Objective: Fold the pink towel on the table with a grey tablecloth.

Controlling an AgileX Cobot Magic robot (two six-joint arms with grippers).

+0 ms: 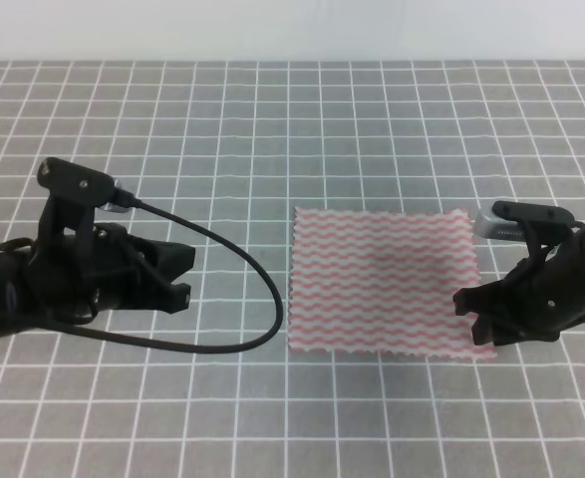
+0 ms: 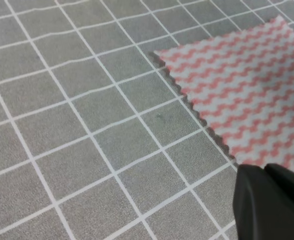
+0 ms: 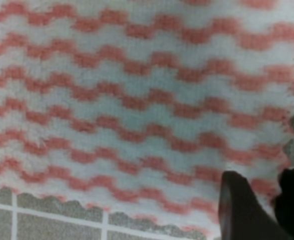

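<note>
A: Right gripper [image 1: 478, 321]: fingers parted, a narrow gap showing between two dark tips in the wrist view, set over the near right corner of the pink towel [image 1: 382, 281]. Nothing clamped yet. Left gripper [image 1: 177, 279]: well apart from the cloth, out over bare grid; open or closed cannot be told from any view.

B: Risks from here?

A: Judged only: closing too high, hence pinching air; closing too deep, hence catching the grey tablecloth [image 1: 272, 129] together with the corner. With one corner lifted alone, likely skewed drag and a crooked fold.

B: Towel condition and position?

A: Spread flat in a single layer, right of centre on the table. Pink-and-white wavy stripes, scalloped edges, no visible wrinkles. Still unfolded.
</note>
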